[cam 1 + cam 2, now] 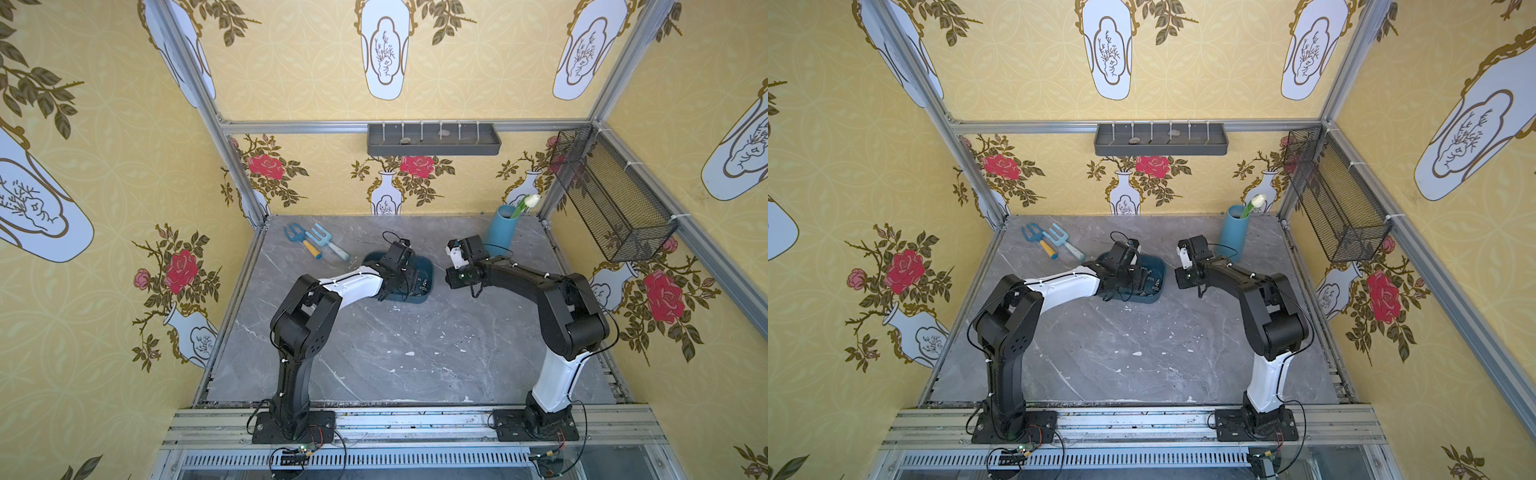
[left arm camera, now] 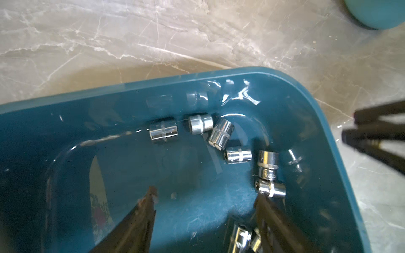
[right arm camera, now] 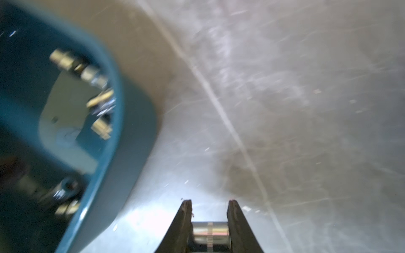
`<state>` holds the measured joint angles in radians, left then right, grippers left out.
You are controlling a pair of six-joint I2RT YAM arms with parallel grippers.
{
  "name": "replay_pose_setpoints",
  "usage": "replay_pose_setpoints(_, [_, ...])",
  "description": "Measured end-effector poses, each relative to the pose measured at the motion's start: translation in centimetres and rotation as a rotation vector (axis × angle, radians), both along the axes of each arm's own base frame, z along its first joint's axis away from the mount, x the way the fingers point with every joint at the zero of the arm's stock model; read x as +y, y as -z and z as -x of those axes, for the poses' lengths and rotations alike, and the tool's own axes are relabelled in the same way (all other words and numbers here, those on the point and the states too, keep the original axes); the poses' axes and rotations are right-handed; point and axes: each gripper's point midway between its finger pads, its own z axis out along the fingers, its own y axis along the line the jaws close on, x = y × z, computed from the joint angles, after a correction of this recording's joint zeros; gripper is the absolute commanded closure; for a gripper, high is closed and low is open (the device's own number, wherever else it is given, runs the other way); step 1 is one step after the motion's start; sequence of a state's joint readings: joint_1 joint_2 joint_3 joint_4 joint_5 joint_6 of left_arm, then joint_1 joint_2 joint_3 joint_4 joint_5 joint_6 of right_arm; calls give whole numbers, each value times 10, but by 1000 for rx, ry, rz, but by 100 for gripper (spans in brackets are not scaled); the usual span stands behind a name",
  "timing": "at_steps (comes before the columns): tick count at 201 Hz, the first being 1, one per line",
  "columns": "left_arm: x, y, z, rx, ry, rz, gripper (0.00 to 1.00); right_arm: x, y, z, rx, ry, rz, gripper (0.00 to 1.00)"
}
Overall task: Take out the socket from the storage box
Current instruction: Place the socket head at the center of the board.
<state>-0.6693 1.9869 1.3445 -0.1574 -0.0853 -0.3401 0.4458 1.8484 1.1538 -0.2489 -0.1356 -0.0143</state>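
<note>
Socket (image 3: 210, 233) sits clamped between the fingers of the right end effector (image 3: 209, 204), set back from the tips. Its long axis runs straight across from one finger to the other, so it is gripped end to end, with the knurled band midway. Directly below and ahead of these fingers is bare grey worktop (image 3: 306, 109). The storage box (image 3: 135, 131) lies off to the side, toward the other arm, with its rounded corner wall clear of the tips. This socket is therefore outside the box and over open surface.

The left end effector (image 2: 206, 193) hangs inside the box with its fingers spread and nothing between them. One fingertip is touching or just beside one of the loose sockets (image 2: 271, 188). The others curve away beyond the tips along the box's corner wall, lying on their sides at mixed angles.

The right arm looks closest to finishing. What likely matters next is a short drop straight down, away from the box wall, before the fingers part. Set down on its side, the socket may roll.
</note>
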Motion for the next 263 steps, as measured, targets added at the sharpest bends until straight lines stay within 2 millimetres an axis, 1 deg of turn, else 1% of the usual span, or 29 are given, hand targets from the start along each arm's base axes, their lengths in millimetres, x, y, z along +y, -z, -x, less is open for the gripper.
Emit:
replay_pose_setpoints(20, [1,-3,1,-8,5,1,23,8,10,19,20,-79,21,73])
replay_pose_setpoints(48, [1,-5,3,-14,13,4,23,17,17,33,29,-161,32,71])
replay_pose_setpoints(68, [3,-6,5,-14,16,2,23,18,18,33,16,-186,42,71])
replay_pose_setpoints(119, [5,-6,8,-14,18,3,23,19,24,32,10,-209,61,66])
replay_pose_setpoints(158, [6,-8,8,-18,17,6,23,16,27,30,4,-206,80,58])
replay_pose_setpoints(184, [6,-10,9,-20,17,8,23,15,27,30,4,-204,83,57])
replay_pose_setpoints(210, [6,-12,9,-21,18,10,23,12,24,27,1,-193,76,53])
replay_pose_setpoints(235, [2,-16,9,-17,27,22,22,9,7,23,-28,-166,44,48])
replay_pose_setpoints(263, [-3,-21,9,-13,40,45,22,8,-5,23,-47,-163,20,46])
